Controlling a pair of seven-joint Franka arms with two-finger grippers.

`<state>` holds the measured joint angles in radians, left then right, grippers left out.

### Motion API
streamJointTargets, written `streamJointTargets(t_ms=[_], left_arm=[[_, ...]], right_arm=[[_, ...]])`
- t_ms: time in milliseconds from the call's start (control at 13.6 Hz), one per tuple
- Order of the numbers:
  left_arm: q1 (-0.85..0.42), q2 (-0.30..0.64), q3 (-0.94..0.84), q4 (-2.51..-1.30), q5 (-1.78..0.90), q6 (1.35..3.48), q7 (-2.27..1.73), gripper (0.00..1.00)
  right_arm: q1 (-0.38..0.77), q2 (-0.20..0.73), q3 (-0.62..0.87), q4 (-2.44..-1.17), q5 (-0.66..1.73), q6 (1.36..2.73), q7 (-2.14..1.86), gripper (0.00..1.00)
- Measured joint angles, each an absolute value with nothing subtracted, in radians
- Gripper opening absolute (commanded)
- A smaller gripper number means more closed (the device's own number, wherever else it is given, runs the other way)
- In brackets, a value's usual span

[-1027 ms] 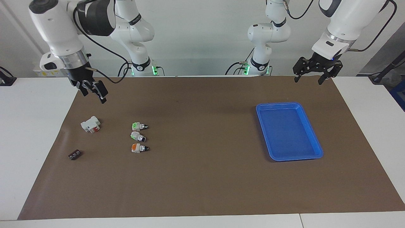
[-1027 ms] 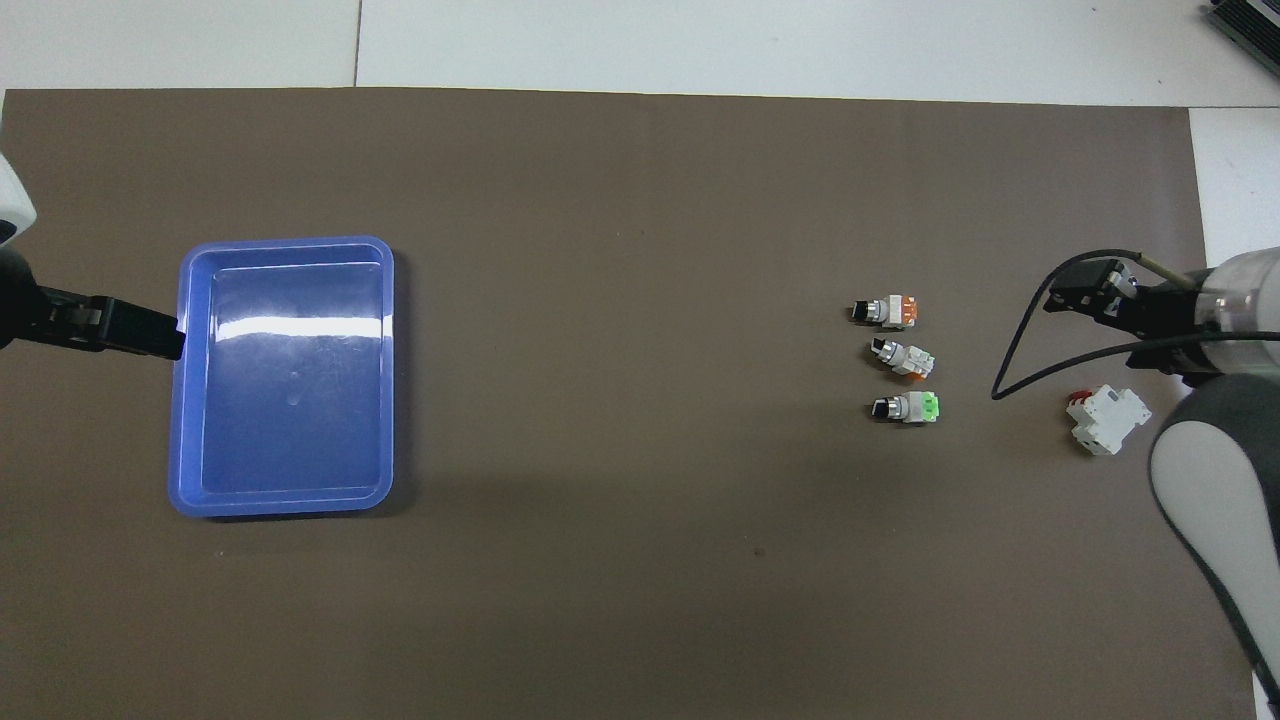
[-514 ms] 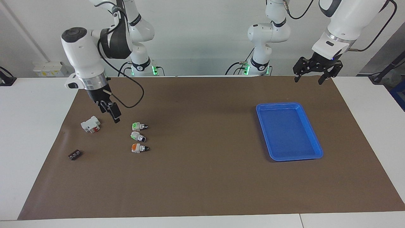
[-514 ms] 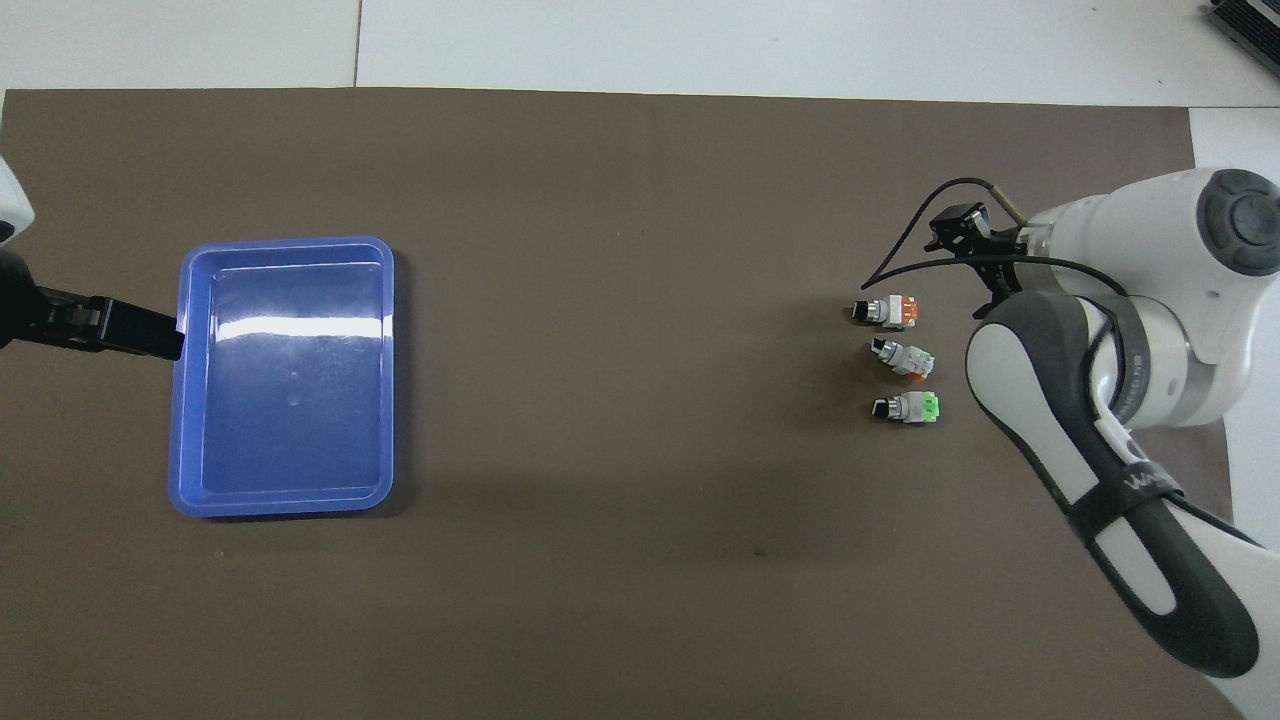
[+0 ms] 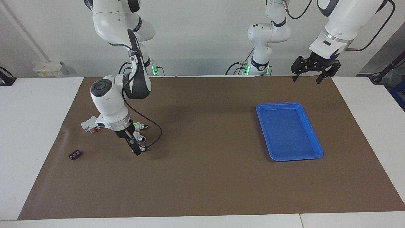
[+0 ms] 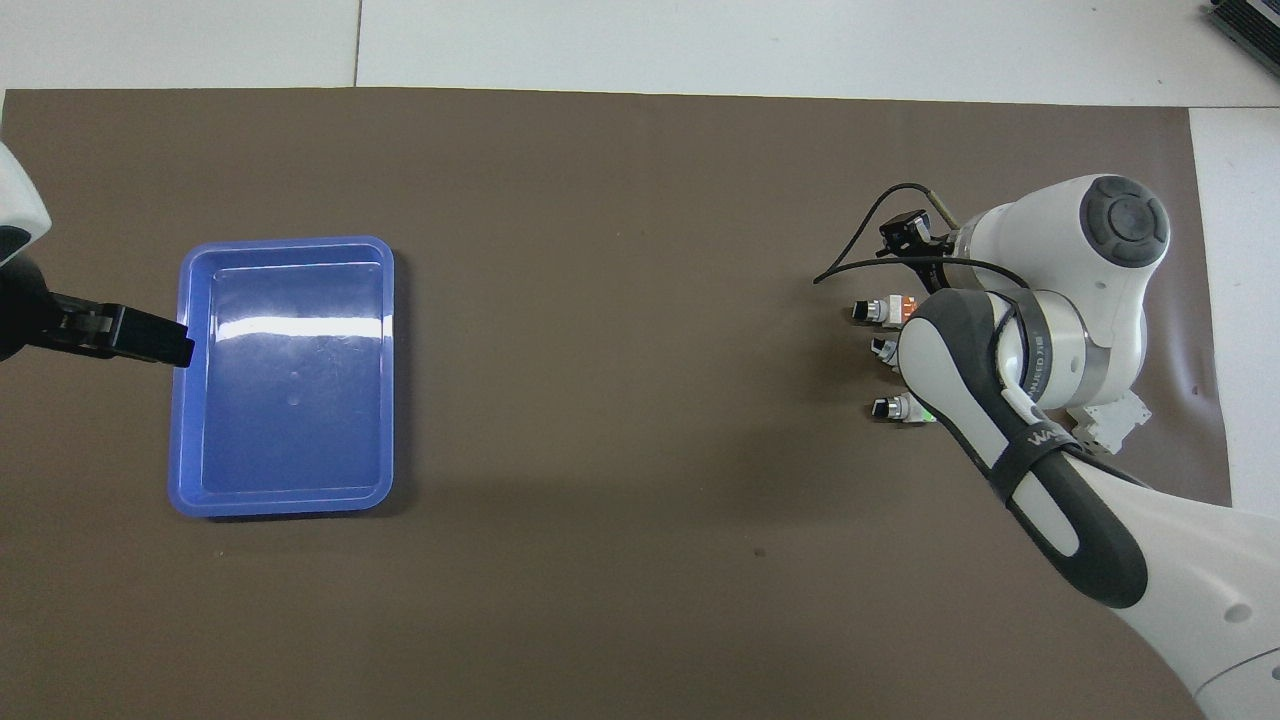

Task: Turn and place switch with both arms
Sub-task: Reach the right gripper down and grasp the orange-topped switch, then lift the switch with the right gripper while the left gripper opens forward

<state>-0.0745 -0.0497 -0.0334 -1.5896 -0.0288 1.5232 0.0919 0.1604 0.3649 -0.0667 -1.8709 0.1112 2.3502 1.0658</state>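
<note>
The switch (image 5: 144,148) with the orange end lies on the brown mat as the one of a row of three farthest from the robots; it also shows in the overhead view (image 6: 886,311). My right gripper (image 5: 136,150) is still some way above its orange end and covers that end in the facing view. In the overhead view my right arm's wrist partly hides the gripper. My left gripper (image 5: 311,72) hangs open and empty in the air over the mat's edge by the robots, at the left arm's end; it also shows in the overhead view (image 6: 160,340).
Two green-ended switches (image 5: 139,126) (image 5: 140,138) lie in the same row, nearer to the robots. A white-and-red breaker block (image 5: 89,125) and a small black part (image 5: 74,155) lie toward the right arm's end. A blue tray (image 5: 288,129) sits toward the left arm's end.
My right arm has swung from above the mat's corner past the breaker block and come down toward the orange-ended switch. The left arm has barely moved. The switches have not moved.
</note>
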Motion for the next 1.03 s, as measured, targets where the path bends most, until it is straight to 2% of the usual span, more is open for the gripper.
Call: streamJointTargets(t_ms=[367,440,514,587,660,734,1027], left_arm=[[-0.075,-0.051,-0.038,-1.594,-0.029,1.518,0.092,1.00],[-0.075,-0.053,-0.039,-1.599,-0.029,1.517,0.092,1.00],[-0.075,-0.055,-0.040,-1.606,-0.029,1.517,0.092,1.00],[-0.075,-0.057,-0.042,-1.610,-0.029,1.517,0.092,1.00],[-0.075,-0.059,-0.042,-1.612,-0.029,1.517,0.092,1.00],[-0.076,-0.060,-0.044,-1.612,-0.029,1.517,0.092,1.00],[-0.076,-0.065,-0.056,-1.614,-0.029,1.517,0.092,1.00]], right_arm=[[0.154,0.403,-0.067,-1.893,0.146,2.371,1.099,0.98],[0.153,0.408,-0.067,-1.903,0.157,2.378,1.099,0.95],[0.152,0.411,-0.067,-1.909,0.164,2.386,1.099,0.81],[0.151,0.411,-0.068,-1.909,0.175,2.390,1.099,0.59],[0.150,0.411,-0.070,-1.909,0.182,2.390,1.099,0.26],[0.150,0.411,-0.071,-1.909,0.189,2.391,1.099,0.00],[0.151,0.412,-0.070,-1.909,0.235,2.393,1.099,0.00]])
